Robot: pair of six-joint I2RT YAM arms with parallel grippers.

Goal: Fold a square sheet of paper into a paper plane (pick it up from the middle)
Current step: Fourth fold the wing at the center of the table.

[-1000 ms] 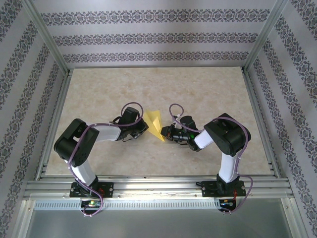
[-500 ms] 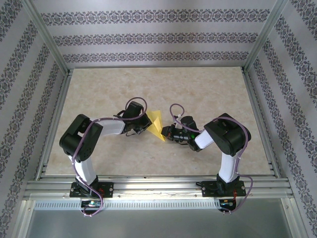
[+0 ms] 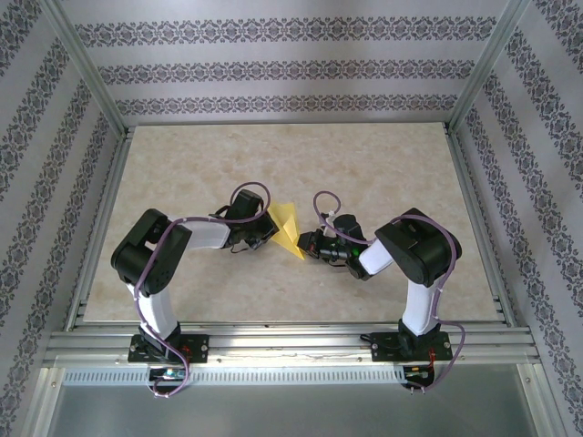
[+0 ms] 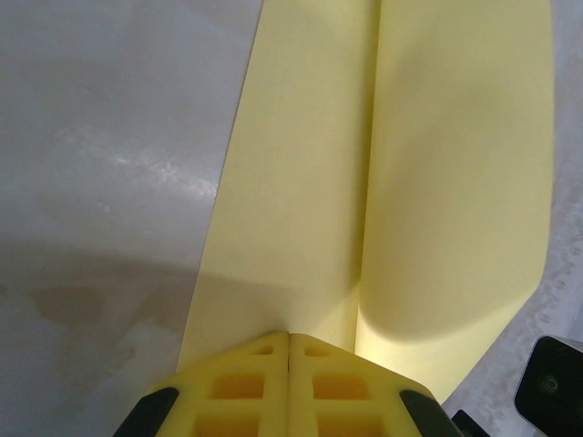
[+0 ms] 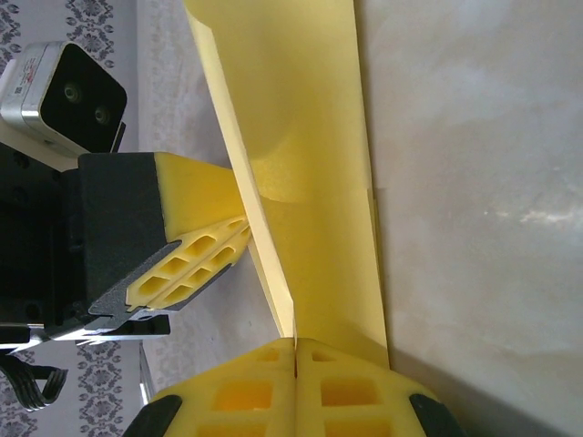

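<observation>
Grips the small yellow folded paper plane [image 3: 287, 223] over the middle of the beige marbled surface [image 3: 383, 173], from both sides at once. Clenches the left claw [image 3: 267, 233] on the plane's left edge and the right claw [image 3: 304, 246] on its near tip. Stands between patterned wallpaper walls [image 3: 273, 68] and inside an aluminium frame [image 3: 291, 341], with purple cables [image 3: 248, 193] looped above both wrists.

Against a second ago: left elbow drawn in toward the centre and left claw pressed closer to the plane. Right arm as before.

From the left wrist: closed yellow fingertips [image 4: 255, 382] on the paper, with a long crease running away. From the right wrist: closed on a thin paper edge, facing the left claw and its grey wrist camera [image 5: 64, 96], which bite in from the side.
</observation>
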